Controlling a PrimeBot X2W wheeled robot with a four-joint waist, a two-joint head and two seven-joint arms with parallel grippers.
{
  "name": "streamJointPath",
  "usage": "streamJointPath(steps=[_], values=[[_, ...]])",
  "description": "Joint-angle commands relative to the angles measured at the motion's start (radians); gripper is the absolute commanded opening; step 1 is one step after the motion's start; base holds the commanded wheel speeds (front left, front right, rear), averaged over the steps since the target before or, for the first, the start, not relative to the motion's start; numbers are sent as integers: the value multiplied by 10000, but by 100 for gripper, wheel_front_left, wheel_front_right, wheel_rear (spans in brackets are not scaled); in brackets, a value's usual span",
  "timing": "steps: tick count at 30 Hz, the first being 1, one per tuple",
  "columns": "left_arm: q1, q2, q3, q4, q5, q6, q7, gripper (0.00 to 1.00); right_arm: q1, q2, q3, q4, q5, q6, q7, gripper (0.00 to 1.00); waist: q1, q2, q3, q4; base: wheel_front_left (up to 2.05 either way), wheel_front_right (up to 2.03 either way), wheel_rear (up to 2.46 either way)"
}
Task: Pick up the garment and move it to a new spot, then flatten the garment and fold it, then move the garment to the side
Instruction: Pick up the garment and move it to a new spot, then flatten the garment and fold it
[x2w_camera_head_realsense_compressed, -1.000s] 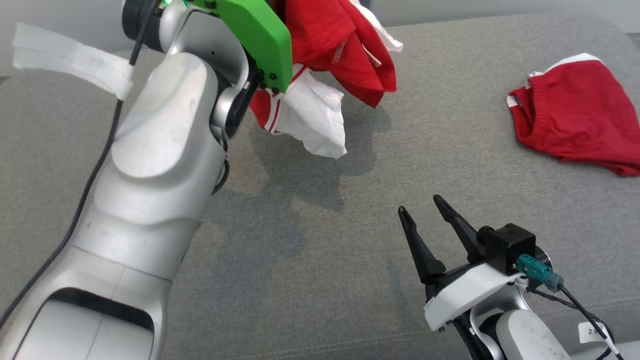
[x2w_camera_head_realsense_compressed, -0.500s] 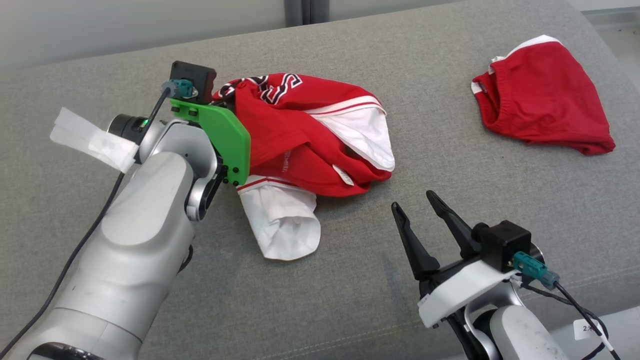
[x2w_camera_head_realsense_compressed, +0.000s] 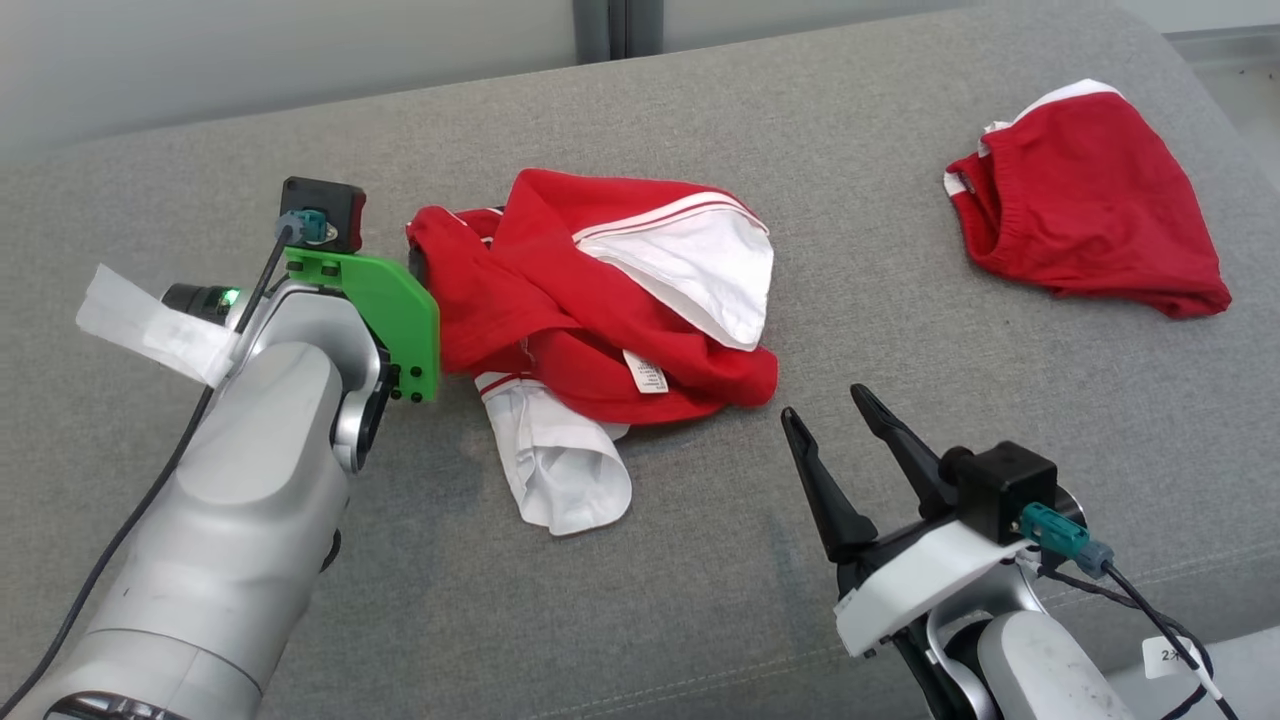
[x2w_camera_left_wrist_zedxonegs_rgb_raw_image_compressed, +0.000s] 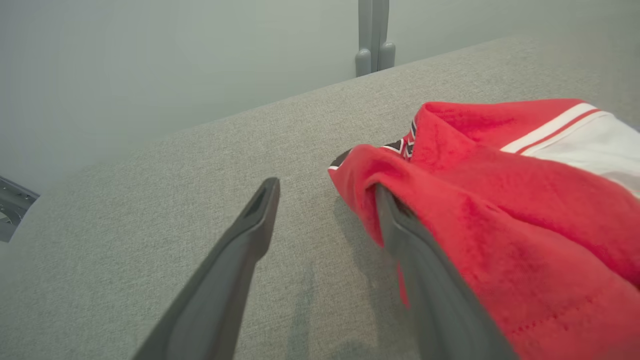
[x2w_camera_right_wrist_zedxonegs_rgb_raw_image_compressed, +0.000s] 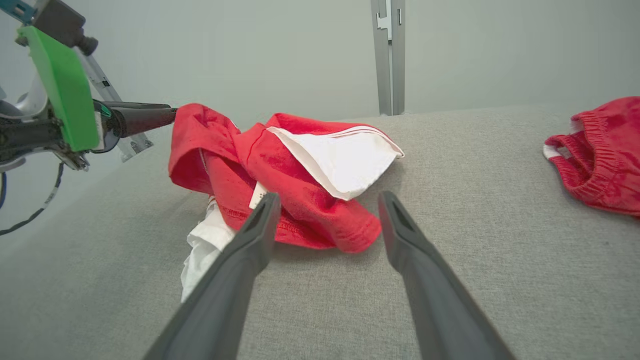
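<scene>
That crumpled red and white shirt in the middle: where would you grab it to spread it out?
Probably the white sleeve poking from the shirt toward the robot. It lies apart from the bunched red folds, so the right gripper, coming low from the front, could pinch its cuff alone.

Plain grey fabric worktop (x2w_camera_head_realsense_compressed: 700, 620) here. A crumpled red-and-white garment (x2w_camera_head_realsense_compressed: 540, 300) sits around the middle, and a second red piece (x2w_camera_head_realsense_compressed: 1090, 210) lies well apart at 2 o'clock.
</scene>
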Motion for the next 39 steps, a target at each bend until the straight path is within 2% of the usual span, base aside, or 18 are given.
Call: streamJointPath(steps=[1,8,16,21,24,39], values=[[-19,-77,10,-69,-112,-64,-101,100,73,-5,-7,4,-22,-11,11,100,0,-1,-154,124,0,0,0],[372,-272,-376,-906,-58,-179,286,100,305,-6,-25,-16,-14,-11,97,100,0,-1,-609,319,0,0,0],[1467,-107,-1174,-3039,150,39,1481,100,488,-6,-68,-144,-26,-11,211,100,0,-1,-806,376,0,0,0],[1917,170,-1625,-3849,521,325,1975,100,430,-6,-27,-255,-14,-11,211,100,0,-1,-615,248,0,0,0],[1886,304,-1776,-4043,721,503,2053,100,332,-6,-43,-286,5,-11,155,100,0,-1,-425,129,0,0,0],[1310,380,-2226,-3520,1246,588,2167,100,68,-4,-28,-93,128,-11,-139,100,0,-1,122,-367,0,0,0]])
